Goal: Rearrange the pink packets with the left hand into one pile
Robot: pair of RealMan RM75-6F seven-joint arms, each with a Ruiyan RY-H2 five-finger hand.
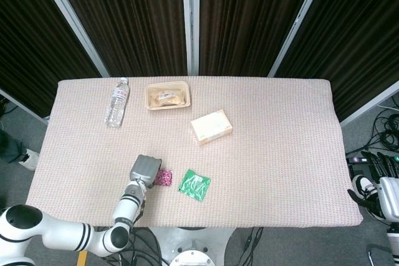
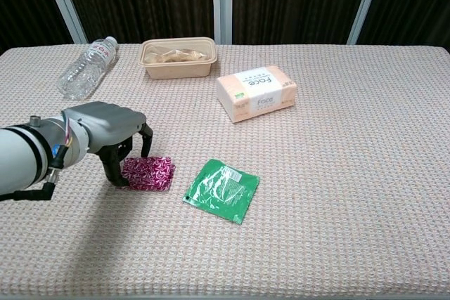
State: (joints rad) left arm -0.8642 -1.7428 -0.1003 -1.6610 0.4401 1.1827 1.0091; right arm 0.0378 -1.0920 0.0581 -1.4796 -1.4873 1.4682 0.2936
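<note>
Left robot hand (image 2: 112,131) arches palm-down, fingers curled onto the stacked pink packets (image 2: 148,173), touching them.

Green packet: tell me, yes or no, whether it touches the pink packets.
No. In the chest view bare tablecloth separates the green packet from the pink packets.

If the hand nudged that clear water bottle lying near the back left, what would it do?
The water bottle lies on its side, so it would probably roll. It looks clear and largely empty, so likely light and easily shoved. The knobbly tablecloth might slow it.

The tissue box (image 2: 256,94) reads "Face".
</note>
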